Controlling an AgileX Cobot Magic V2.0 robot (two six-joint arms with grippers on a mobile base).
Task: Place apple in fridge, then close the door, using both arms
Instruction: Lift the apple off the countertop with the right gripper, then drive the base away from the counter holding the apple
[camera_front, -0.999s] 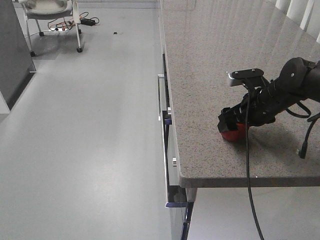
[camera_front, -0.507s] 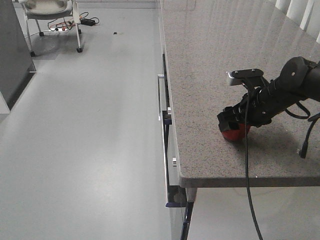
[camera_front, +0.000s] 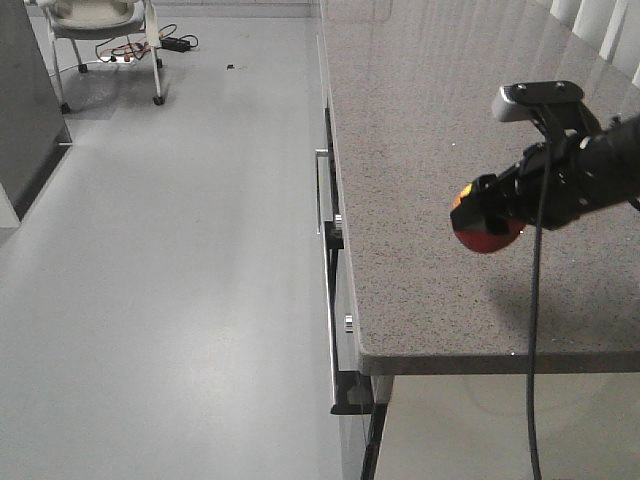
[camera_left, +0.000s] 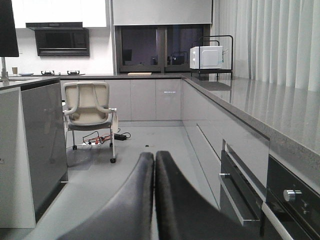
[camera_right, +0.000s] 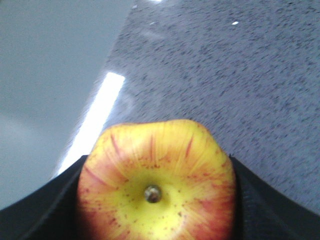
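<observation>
Apple (camera_front: 488, 235): right of the frame, held clear above the tabletop (camera_front: 420, 120), stem end facing the wrist camera.
Right gripper (camera_front: 482, 208): jaws pinching the apple.
Left gripper (camera_left: 154, 156): jaws pressed together, bottom centre.

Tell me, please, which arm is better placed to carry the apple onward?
Right: its pincer grips the apple above the stone countertop, while the left pincer is shut and empty, away from it.
</observation>
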